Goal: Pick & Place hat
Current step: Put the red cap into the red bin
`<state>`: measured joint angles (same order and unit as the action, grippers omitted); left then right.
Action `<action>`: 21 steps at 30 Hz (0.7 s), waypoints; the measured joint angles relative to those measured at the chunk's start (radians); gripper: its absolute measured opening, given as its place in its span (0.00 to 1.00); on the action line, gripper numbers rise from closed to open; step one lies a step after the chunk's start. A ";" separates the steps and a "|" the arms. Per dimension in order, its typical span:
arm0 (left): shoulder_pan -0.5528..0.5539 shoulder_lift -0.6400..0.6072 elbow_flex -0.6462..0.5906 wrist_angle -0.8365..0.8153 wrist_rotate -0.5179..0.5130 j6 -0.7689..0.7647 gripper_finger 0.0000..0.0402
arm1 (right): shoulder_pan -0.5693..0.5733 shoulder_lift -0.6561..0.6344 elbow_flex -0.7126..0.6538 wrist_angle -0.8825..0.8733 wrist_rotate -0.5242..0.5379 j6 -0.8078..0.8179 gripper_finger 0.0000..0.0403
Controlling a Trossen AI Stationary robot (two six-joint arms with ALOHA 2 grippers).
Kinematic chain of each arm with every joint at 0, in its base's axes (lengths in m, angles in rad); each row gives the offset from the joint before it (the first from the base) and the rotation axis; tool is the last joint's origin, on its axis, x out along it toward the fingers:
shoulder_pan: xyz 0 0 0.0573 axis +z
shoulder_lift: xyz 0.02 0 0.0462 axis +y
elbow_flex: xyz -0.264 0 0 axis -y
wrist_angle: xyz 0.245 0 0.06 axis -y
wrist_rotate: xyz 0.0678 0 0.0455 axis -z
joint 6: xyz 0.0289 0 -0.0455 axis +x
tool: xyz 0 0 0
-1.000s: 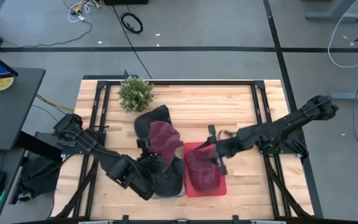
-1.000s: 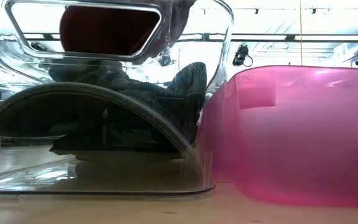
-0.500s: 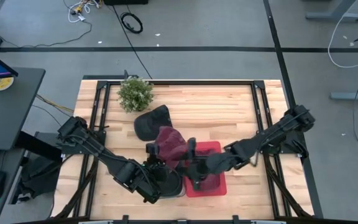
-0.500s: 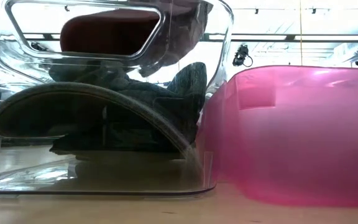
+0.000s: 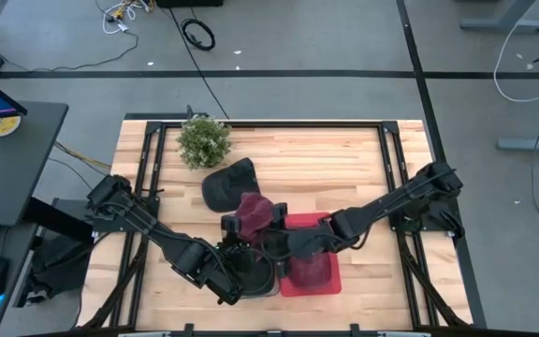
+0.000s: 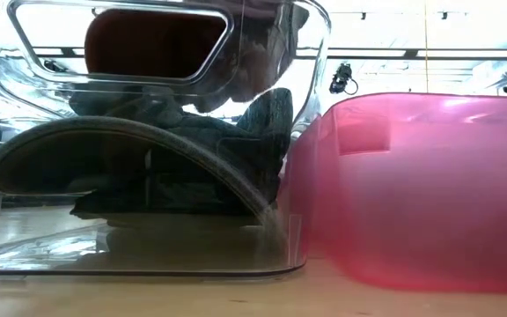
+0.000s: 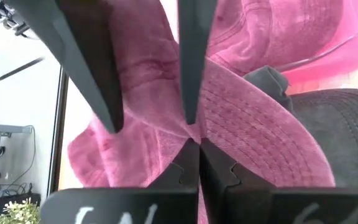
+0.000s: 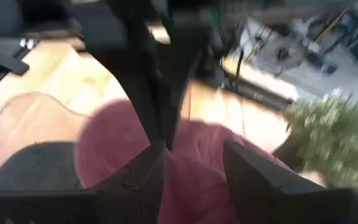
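Since a second earlier the right gripper (image 5: 277, 231) had swung from over the translucent pink plastic bin (image 5: 330, 278) across to the soft maroon fabric hat (image 5: 252, 211). Its fingers stood parted beside the hat, holding nothing. The left gripper (image 7: 151, 121), pinched on the hat's brim, held it above the clear plastic bin (image 6: 302, 132), just left of the pink one.
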<state>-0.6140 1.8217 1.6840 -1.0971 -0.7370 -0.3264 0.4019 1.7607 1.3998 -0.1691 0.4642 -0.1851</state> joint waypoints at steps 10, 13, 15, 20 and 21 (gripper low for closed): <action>0.002 0.000 0.000 0.003 -0.008 0.001 0.00 | -0.067 0.000 0.000 -0.109 -0.249 0.208 0.44; 0.003 0.000 0.000 0.003 -0.007 0.001 0.00 | -0.067 0.000 0.000 -0.126 -0.247 0.236 0.44; 0.004 0.000 0.000 0.001 -0.008 0.001 0.00 | -0.067 0.000 0.000 -0.110 -0.247 0.238 0.42; 0.004 0.000 0.000 0.002 -0.007 0.001 0.00 | -0.066 0.000 0.000 -0.076 -0.284 0.199 0.27; 0.005 0.000 0.000 0.002 -0.006 0.001 0.00 | -0.066 0.000 0.000 -0.079 -0.292 0.191 0.22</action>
<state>-0.6094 1.8217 1.6836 -1.0954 -0.7433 -0.3255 0.3359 1.7603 1.3994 -0.2482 0.1725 0.0054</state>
